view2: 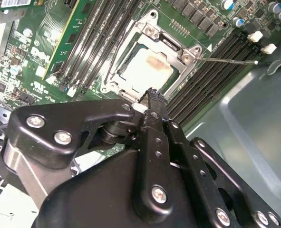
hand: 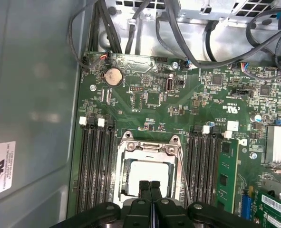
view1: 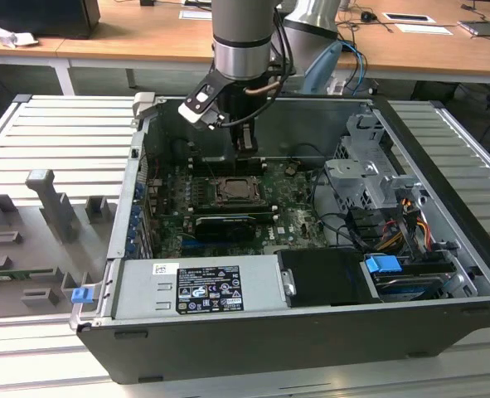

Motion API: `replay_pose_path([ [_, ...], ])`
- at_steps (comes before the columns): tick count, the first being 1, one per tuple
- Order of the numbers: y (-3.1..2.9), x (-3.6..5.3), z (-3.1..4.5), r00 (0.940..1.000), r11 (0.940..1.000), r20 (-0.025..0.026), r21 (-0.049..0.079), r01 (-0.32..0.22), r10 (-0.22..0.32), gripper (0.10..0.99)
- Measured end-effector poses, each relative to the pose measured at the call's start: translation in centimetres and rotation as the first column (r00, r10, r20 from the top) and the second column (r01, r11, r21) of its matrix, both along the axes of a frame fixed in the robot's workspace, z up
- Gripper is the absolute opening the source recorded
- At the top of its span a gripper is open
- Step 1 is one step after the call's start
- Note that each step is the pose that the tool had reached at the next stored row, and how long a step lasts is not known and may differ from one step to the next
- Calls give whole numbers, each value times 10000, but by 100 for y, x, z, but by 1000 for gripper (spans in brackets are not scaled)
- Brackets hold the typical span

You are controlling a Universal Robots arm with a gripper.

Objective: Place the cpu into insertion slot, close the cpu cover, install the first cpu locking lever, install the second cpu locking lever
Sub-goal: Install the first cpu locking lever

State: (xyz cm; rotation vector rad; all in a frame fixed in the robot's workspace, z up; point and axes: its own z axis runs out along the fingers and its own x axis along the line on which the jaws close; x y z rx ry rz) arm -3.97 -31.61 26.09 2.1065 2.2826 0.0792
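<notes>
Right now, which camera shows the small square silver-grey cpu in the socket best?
The second wrist view: the small square silver-grey cpu lies close, nearly all exposed inside its silver frame. In the first wrist view the black gripper covers part of it. In the exterior view it is a tiny distant patch.

The slot (view1: 232,191) is a small square socket with a silver rim, set into the green board (hand: 150,102) inside the case. The chip (hand: 140,172) sits in it, flat and square, its pale silver-grey top facing up. The cover (hand: 147,146), a silver metal frame, lies down around the chip, which shows through its wide window. One thin wire lever (view2: 228,60) runs out from a corner of the frame.
</notes>
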Motion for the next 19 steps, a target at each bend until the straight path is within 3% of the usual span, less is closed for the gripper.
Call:
replay_pose_path([
  [9, 0, 0, 176, 10000, 10000, -1, 0, 0, 0, 106],
  [14, 0, 0, 192, 10000, 10000, 0, -3, -5, 5, 106],
  [16, 0, 0, 193, 9999, 9999, 3, 1, -161, 161, 106],
  [19, 0, 0, 193, 9961, 9961, 2, -1, -886, 886, 106],
])
